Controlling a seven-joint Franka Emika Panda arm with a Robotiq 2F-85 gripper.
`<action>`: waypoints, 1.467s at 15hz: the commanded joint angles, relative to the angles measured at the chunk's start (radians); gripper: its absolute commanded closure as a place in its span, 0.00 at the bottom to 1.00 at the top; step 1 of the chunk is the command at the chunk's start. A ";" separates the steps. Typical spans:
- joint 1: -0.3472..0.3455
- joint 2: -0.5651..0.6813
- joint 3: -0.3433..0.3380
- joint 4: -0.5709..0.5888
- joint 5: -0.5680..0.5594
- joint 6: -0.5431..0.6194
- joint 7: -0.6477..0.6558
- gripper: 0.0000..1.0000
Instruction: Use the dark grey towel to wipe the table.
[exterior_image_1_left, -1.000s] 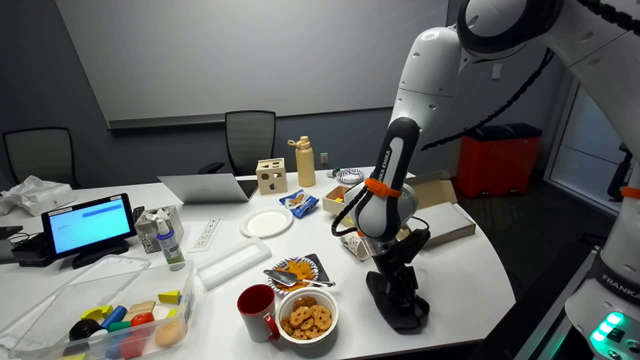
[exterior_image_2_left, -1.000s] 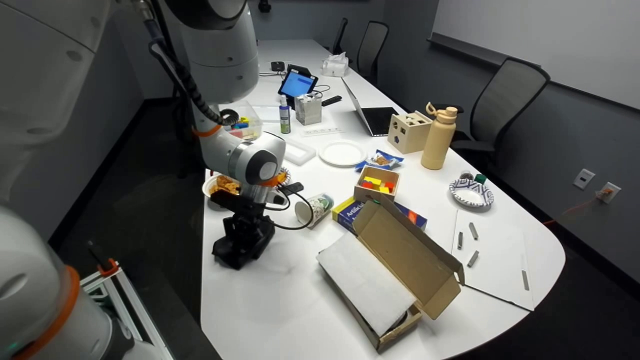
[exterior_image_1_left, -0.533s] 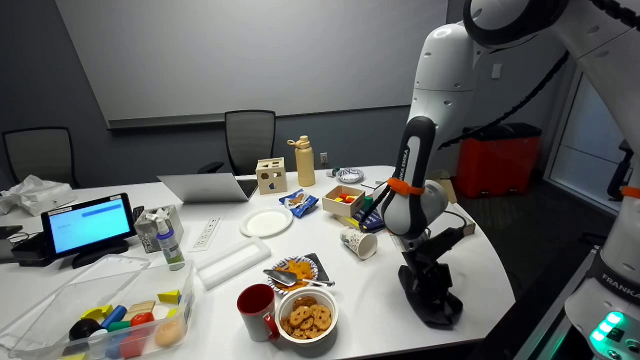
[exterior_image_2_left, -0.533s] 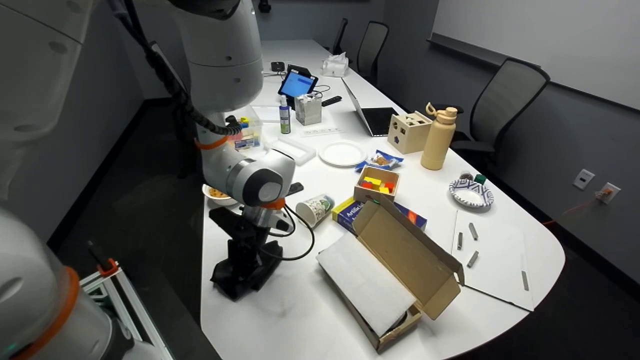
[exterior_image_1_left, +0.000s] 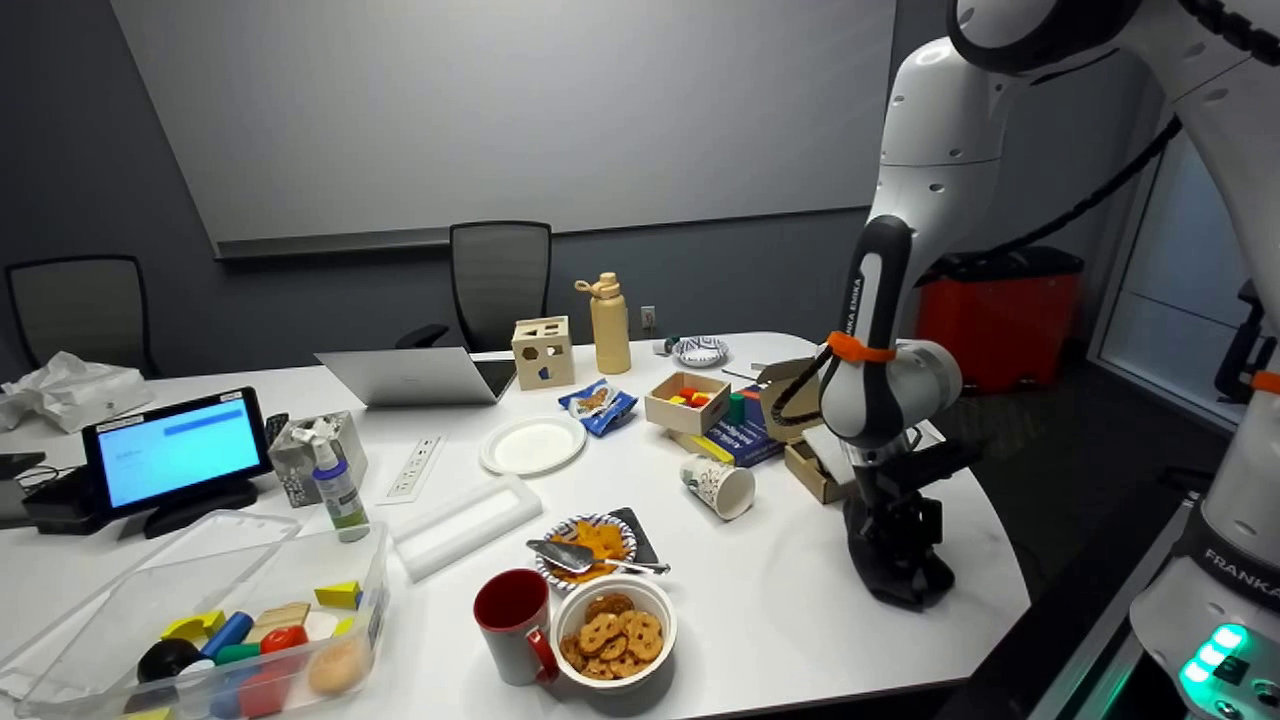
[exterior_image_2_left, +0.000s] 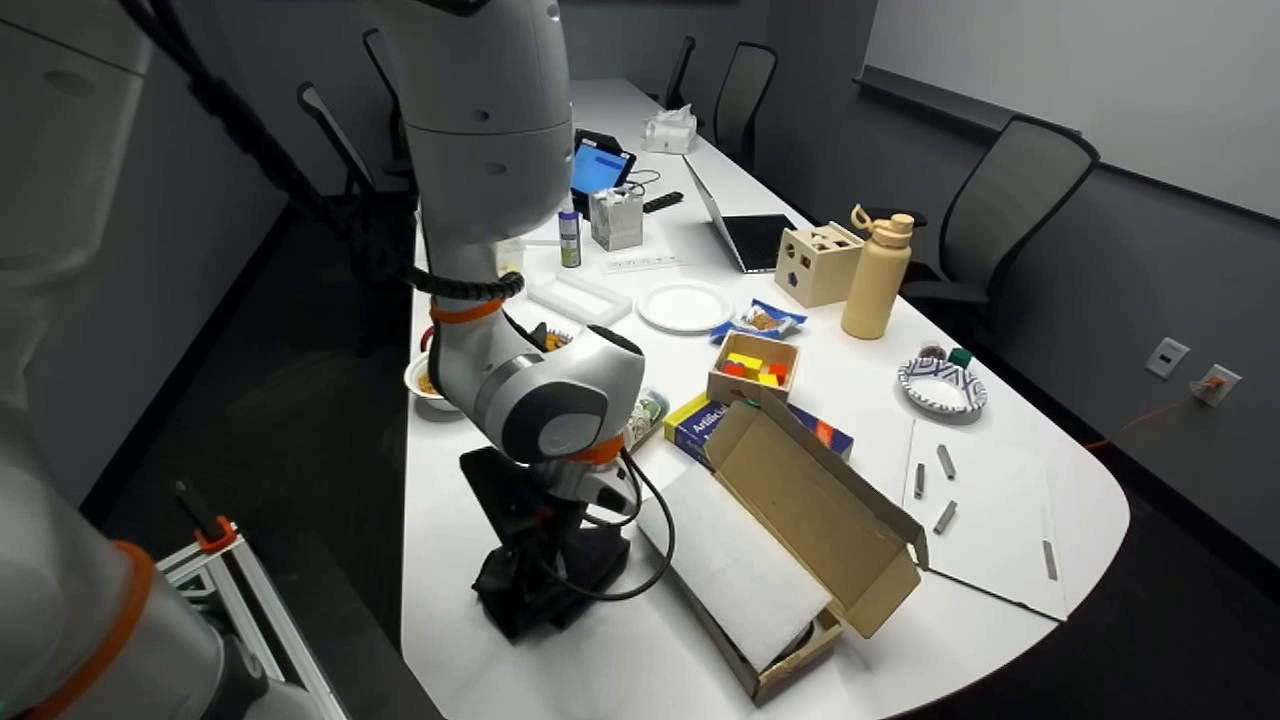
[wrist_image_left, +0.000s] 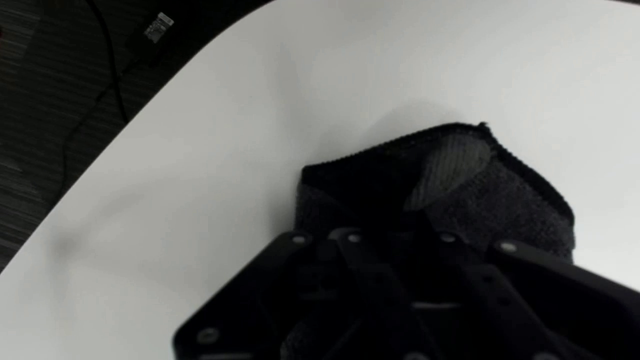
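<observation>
The hand (wrist_image_left: 397, 235) is clamped on the dark grey towel (wrist_image_left: 492, 200), judging by the gathered cloth; the fingertips themselves are lost in its dark folds. The grip seems to take the cloth well inside its edges, so that the loose margin spreads below and makes a pad wider than the hand, soft stuff between hard parts and the bench (exterior_image_1_left: 760, 620). The towel is down at that surface, or very nearly, between the open carton (exterior_image_2_left: 815, 510) and the robot's base (exterior_image_1_left: 1185, 590); how firmly it presses cannot be told. I take this to be the wiping itself, with the bunched edge likely to fold under if pushed hard.

Above the hand, the arm (exterior_image_1_left: 935, 165) carries its elbow high and drops its forearm steeply, the wrist bent so that the hand points down with a slight tilt: a pose that suits pressing and sweeping at once.

Farther out, a paper cup (exterior_image_1_left: 718, 487) lies on its side near the carton, and a blue-and-yellow book (exterior_image_1_left: 745, 440) shows past the carton's raised lid. The bowl of snacks (exterior_image_1_left: 668, 622) and the red-lined mug (exterior_image_1_left: 512, 635) stand well apart from the carton, likely safe from short strokes; a long one could catch the cup.
</observation>
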 joint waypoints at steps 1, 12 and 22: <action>-0.005 0.053 0.018 0.060 0.007 0.064 -0.024 0.97; 0.071 0.192 0.117 0.350 -0.021 -0.069 -0.109 0.97; 0.167 0.214 0.152 0.309 -0.036 -0.169 -0.129 0.97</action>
